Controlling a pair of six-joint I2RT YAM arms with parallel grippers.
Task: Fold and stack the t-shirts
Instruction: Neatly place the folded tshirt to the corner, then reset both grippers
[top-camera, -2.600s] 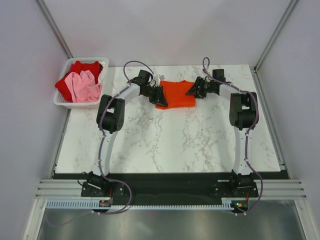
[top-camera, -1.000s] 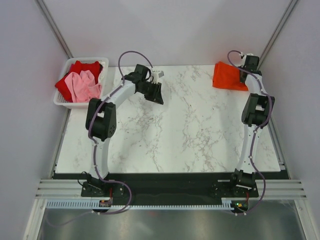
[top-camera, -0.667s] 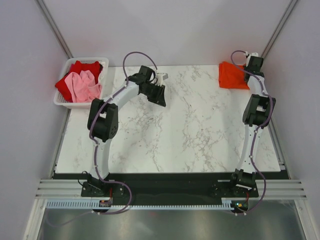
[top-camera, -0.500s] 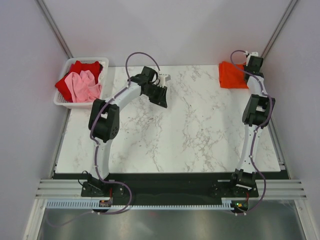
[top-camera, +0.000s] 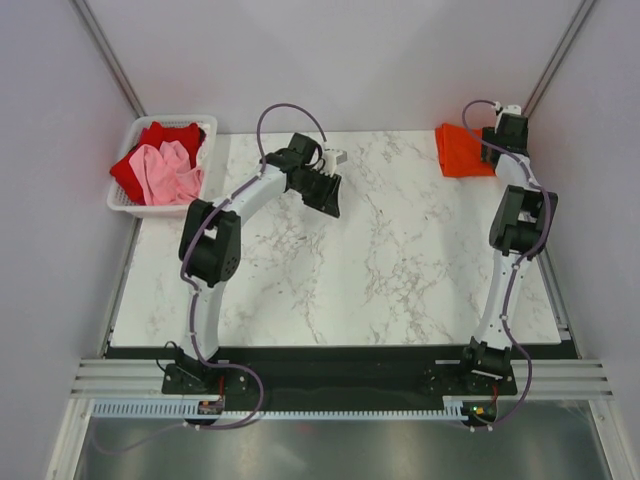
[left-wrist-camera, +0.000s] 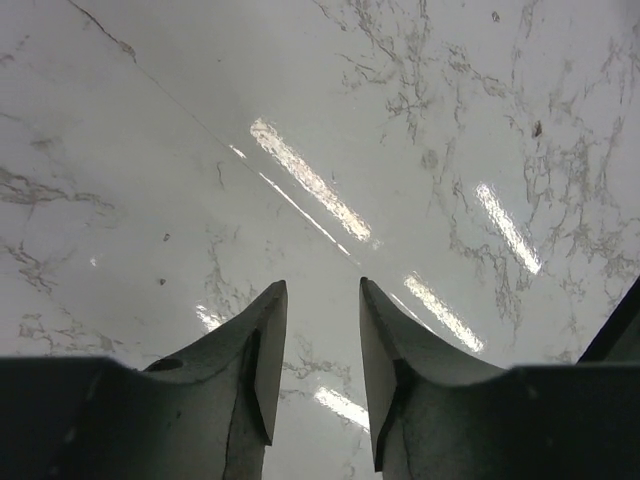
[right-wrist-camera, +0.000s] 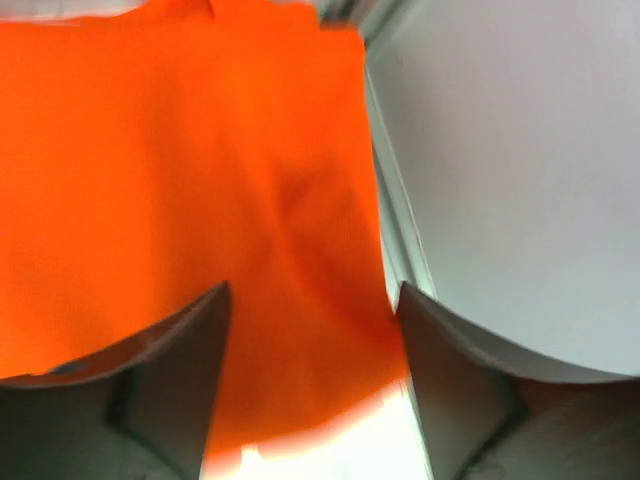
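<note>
**Right gripper (right-wrist-camera: 312, 290) parted above the folded orange-red t-shirt (top-camera: 462, 152)**

The right gripper is seen at the far right corner of the desk (top-camera: 380, 260), its jaws spread wide with nothing clamped between them; in the wrist view the orange-red cloth is spread flat beneath the jaws rather than pinched, so the shirt is judged to be set down, not held; whether the gripper touches the cloth cannot be told, the view being blurred. The shirt is laid as a compact folded rectangle against the far edge, just beside the right wall (top-camera: 590, 150); that corner is probably chosen as the stacking place, so that the middle of the desk is kept for the next fold. The left gripper (left-wrist-camera: 321, 285) is held over bare marble left of the desk's centre, jaws partly apart and nothing between them. The deeper red t-shirt (top-camera: 172, 132) and the pale pink t-shirt (top-camera: 168, 172) are heaped, unfolded, in the white basket (top-camera: 165, 209) at the far left corner, the pink one lying on top of the red; these two are not yet folded, so roughly one third of the task is judged done. The pink shirt, being uppermost, is likely to be taken next, the left arm being the nearer.
</note>
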